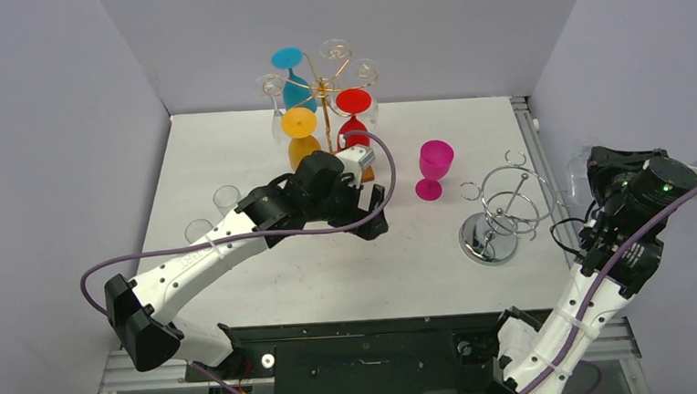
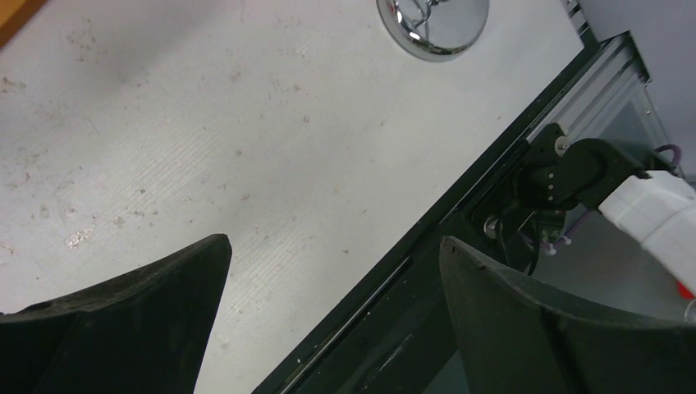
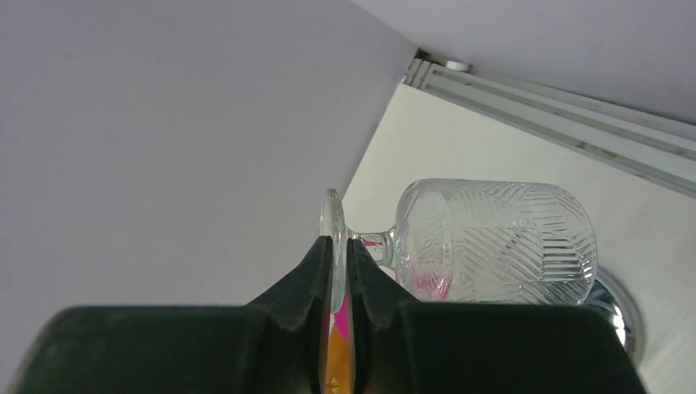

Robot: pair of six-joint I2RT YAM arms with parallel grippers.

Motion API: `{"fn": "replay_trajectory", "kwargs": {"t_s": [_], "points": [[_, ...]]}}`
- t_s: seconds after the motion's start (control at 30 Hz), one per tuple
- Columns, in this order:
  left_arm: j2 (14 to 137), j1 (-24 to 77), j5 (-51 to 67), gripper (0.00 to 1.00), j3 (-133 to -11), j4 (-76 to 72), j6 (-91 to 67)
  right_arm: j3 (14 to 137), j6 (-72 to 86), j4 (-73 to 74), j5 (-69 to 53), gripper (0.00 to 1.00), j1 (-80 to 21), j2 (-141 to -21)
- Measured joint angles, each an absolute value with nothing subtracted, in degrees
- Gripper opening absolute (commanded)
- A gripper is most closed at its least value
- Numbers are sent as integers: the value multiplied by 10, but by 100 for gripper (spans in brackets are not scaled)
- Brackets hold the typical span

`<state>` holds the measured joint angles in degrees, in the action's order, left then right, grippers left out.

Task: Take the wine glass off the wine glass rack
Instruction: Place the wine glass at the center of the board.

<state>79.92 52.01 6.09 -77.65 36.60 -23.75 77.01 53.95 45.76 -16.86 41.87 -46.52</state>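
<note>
The gold wine glass rack stands at the back centre, with blue, yellow and red wine glasses and some clear ones hanging from its arms. My right gripper is shut on the foot of a clear ribbed wine glass, holding it upside down in the air at the table's right edge, beside the chrome stand; it shows faintly from above. My left gripper is open and empty, well above the table's middle in front of the rack.
A pink glass stands upright right of the rack. The chrome wire stand with its round base is at the right. Two clear glasses stand at the left. Walls close in on three sides.
</note>
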Motion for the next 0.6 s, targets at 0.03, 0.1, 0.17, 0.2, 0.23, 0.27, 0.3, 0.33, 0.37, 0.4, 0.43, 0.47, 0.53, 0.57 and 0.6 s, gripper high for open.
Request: {"fn": "replay_trajectory", "kwargs": {"t_s": [0.03,0.1,0.17,0.2,0.23,0.27,0.3,0.33,0.37,0.4,0.43,0.47,0.53,0.57,0.6], "points": [[799,520,61,96,-786,366,-238,777,548,453,-168,0,404,-471],[799,519,60,96,-807,367,-243,788,565,438,-166,0,374,-485],[802,519,58,96,-831,367,-250,800,583,424,-162,0,343,-503],[803,518,58,96,-843,366,-254,808,592,418,-158,0,327,-514],[805,516,56,96,-857,365,-260,816,600,410,-157,0,312,-523],[806,515,55,96,-866,363,-265,825,609,403,-156,0,296,-537],[806,512,54,96,-876,360,-271,834,614,397,-153,0,281,-548],[807,508,53,96,-885,354,-280,851,621,394,-148,0,260,-566],[807,504,52,96,-892,344,-292,865,627,390,-148,0,244,-580],[807,499,52,96,-895,332,-302,879,633,385,-147,0,228,-593],[807,495,52,96,-896,319,-314,891,640,378,-146,0,213,-604],[807,490,52,96,-896,304,-327,901,647,369,-146,0,199,-614],[807,482,52,96,-896,278,-352,919,663,353,-146,0,174,-628],[807,478,53,96,-896,259,-368,924,671,345,-147,0,163,-632],[808,475,53,96,-895,240,-381,927,679,337,-147,0,153,-635]]}}
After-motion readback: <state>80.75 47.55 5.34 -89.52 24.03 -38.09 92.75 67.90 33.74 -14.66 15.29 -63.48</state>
